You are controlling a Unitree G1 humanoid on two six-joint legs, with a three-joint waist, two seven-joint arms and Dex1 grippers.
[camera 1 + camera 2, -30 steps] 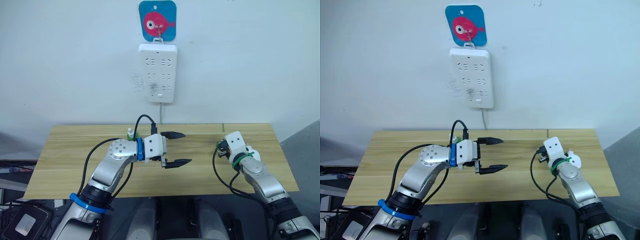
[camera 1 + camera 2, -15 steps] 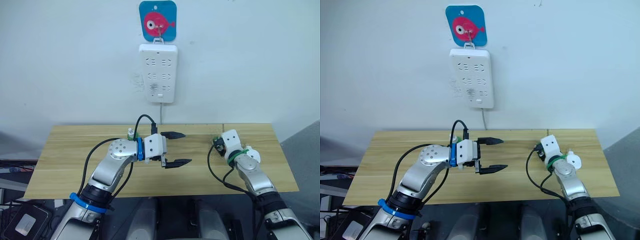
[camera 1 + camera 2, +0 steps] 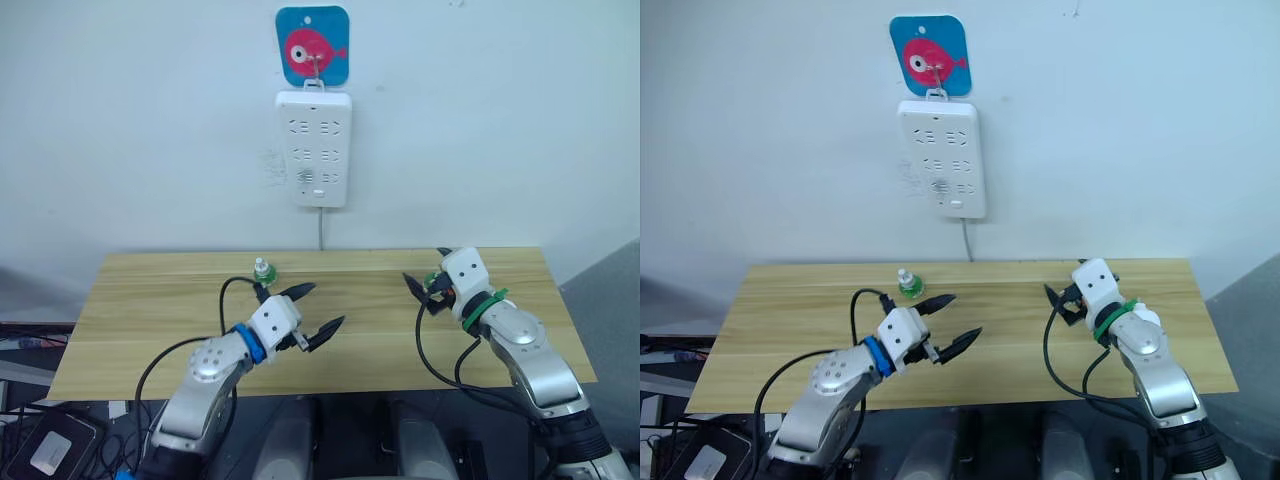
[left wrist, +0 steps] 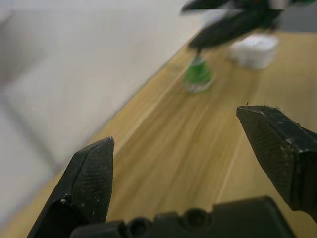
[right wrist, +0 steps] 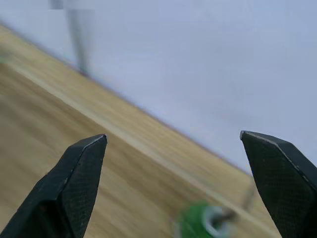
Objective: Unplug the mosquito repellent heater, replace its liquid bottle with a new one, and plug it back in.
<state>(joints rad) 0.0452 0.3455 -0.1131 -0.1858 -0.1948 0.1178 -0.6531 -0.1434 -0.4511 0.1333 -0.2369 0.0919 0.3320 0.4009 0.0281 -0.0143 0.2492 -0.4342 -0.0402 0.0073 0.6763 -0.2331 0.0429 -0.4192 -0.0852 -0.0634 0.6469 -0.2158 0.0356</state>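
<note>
A light wooden table (image 3: pixel 130 310) is set against a pale wall. One small green-based bottle with a white cap (image 3: pixel 262 268) is stood upright on it, toward eleven o'clock from the table's middle, near the back edge.

Bare table (image 3: pixel 380 340) between both spread claws, small green bottle (image 3: pixel 262 268) near rear edge

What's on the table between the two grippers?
Bare wood: nothing lies between the left gripper and the right gripper in the left eye view.
</note>
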